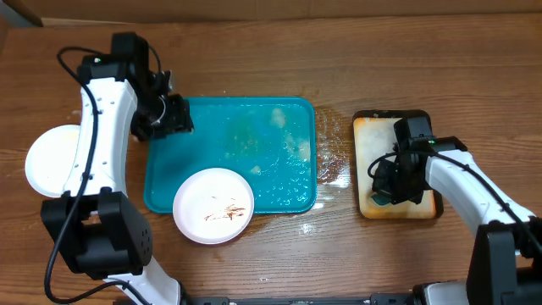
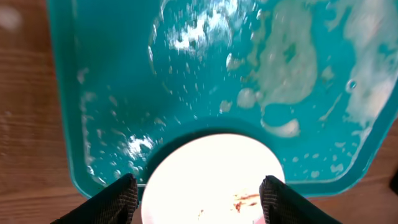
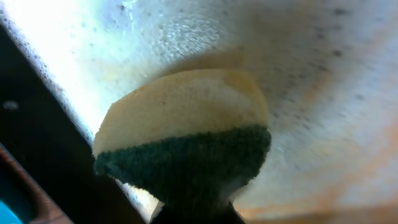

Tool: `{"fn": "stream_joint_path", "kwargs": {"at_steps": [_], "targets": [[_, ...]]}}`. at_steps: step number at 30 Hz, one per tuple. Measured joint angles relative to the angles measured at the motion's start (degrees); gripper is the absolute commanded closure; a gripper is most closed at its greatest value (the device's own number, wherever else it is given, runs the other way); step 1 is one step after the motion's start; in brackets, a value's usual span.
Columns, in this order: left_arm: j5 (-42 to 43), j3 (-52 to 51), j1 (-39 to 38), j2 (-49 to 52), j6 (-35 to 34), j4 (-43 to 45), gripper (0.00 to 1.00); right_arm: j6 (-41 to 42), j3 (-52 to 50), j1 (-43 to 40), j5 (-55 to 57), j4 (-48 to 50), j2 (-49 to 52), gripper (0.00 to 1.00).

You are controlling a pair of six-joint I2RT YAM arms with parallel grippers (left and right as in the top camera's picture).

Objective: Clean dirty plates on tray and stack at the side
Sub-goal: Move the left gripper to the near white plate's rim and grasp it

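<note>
Left pincer (image 1: 166, 115): released. My two fingers (image 2: 109, 202) are spread wide and grip nothing. It hangs above the far-left corner of the teal tray (image 1: 178, 191).
Right pincer (image 1: 389, 188): clenched on the sponge (image 3: 186, 124), low over the beige tray (image 1: 366, 135).
Sponge: yellow foam on one side and a dark green scouring layer on the other. Whether it touches the beige surface, I cannot tell.
Teal tray: in the middle of the table (image 1: 339, 254), wet, with white foam (image 1: 292, 144) spread mostly over its right half.
Smeared plate (image 1: 213, 205): white with brown streaks, at the tray's near-left corner, its near edge hanging over the rim. In my left wrist view it shows between my fingertips, lower down.
Second plate (image 1: 52, 161): white with no smears that I can see. It sits on the table left of the tray and well apart from it, partly covered by my left arm.
Beige tray: black-rimmed and stained, right of the teal tray, with wet table between them.
</note>
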Motion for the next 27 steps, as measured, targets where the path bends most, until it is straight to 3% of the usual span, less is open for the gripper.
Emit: {"fn": "stream_joint_path", "kwargs": {"at_steps": [8, 9, 10, 15, 19, 27], "targets": [[0.96, -10.75, 0.0, 0.02, 0.0, 3.61, 0.35, 0.17, 0.02, -0.02, -2.05, 1.66, 5.01, 0.96], [1.05, -11.04, 0.0, 0.02, 0.0, 3.39, 0.46, 0.17, 0.02, -0.07, -2.25, 1.7, 5.01, 0.96], [1.07, -11.13, 0.0, 0.02, 0.0, 2.8, 0.49, 0.17, 0.02, -0.09, -2.34, 1.7, 5.01, 0.96], [0.74, -14.25, 0.0, -0.37, 0.24, 0.66, 0.4, 0.17, 0.02, -0.33, -2.93, 1.84, 5.01, 0.96], [0.26, -21.42, 0.0, -2.14, 0.22, 4.52, 0.39, 0.17, 0.02, -0.33, -3.13, 1.92, 5.01, 0.96], [-0.59, -28.5, 2.16, -4.61, -1.11, 13.97, 0.27, -0.28, 0.02, -0.33, -4.09, 2.03, 5.05, 0.96]]}}
